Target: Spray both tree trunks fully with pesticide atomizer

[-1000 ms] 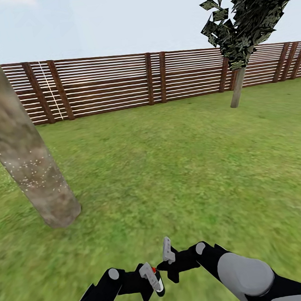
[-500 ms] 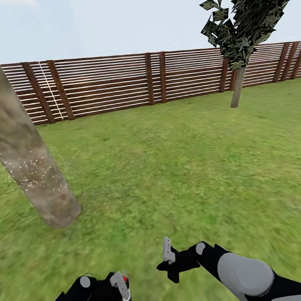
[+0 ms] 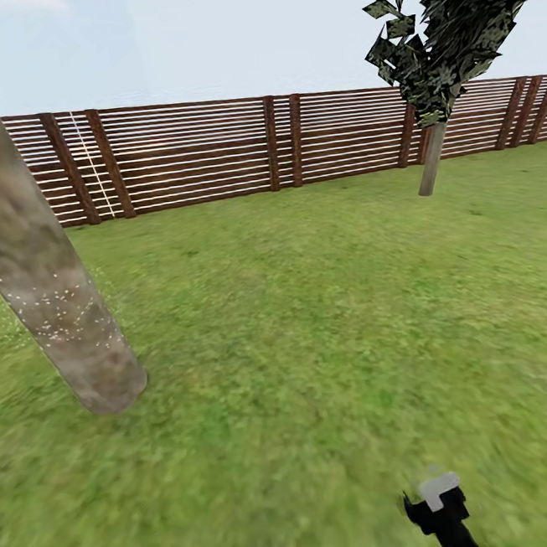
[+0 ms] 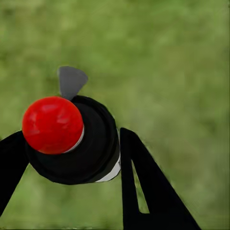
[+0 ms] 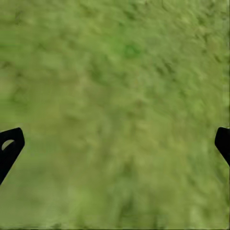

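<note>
Here the left claw (image 4: 72,148) is clamped on the pesticide atomizer (image 4: 72,141) over the grass (image 3: 312,320); the right claw (image 5: 115,143) is spread apart. A speckled tree trunk (image 3: 42,272) leans nearby, the slatted fence (image 3: 210,149) behind.

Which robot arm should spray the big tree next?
The left. Its gripper already holds the pesticide atomizer, and the tree trunk stands on that side. The right gripper is open over grass.
</note>
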Tool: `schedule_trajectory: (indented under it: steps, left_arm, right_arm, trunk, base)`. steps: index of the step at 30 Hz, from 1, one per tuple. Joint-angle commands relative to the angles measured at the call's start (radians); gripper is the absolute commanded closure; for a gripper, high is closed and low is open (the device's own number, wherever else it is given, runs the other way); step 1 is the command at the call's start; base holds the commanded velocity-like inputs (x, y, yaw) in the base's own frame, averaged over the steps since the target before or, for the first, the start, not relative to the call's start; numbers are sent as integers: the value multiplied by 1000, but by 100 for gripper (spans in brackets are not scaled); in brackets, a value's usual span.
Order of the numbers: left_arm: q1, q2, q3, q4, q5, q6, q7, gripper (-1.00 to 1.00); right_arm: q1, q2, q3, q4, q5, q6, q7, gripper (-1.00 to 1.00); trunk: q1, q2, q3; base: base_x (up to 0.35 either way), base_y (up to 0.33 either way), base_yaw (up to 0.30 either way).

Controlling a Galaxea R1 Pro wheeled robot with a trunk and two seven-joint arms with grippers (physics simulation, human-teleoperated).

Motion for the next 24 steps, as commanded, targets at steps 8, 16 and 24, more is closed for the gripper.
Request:
schedule_trajectory:
  steps: [8,16,24]
  left_arm:
    - [83,-16,7,42,263,-188,71,100]
    - [84,-19,6,44,267,-188,71,100]
    - [84,-15,6,44,263,-189,71,100]
  right_arm:
    - [159,6,-2,22,-25,-193,-118,-100]
    - [161,24,-1,40,-23,-189,-114,-100]
    - [161,25,-1,41,-23,-188,-114,-100]
  trunk:
    - [0,0,-1]
    - [0,0,-1]
    - [0,0,-1]
  base:
    - [0,0,0]
    - [0,0,0]
    - [0,0,0]
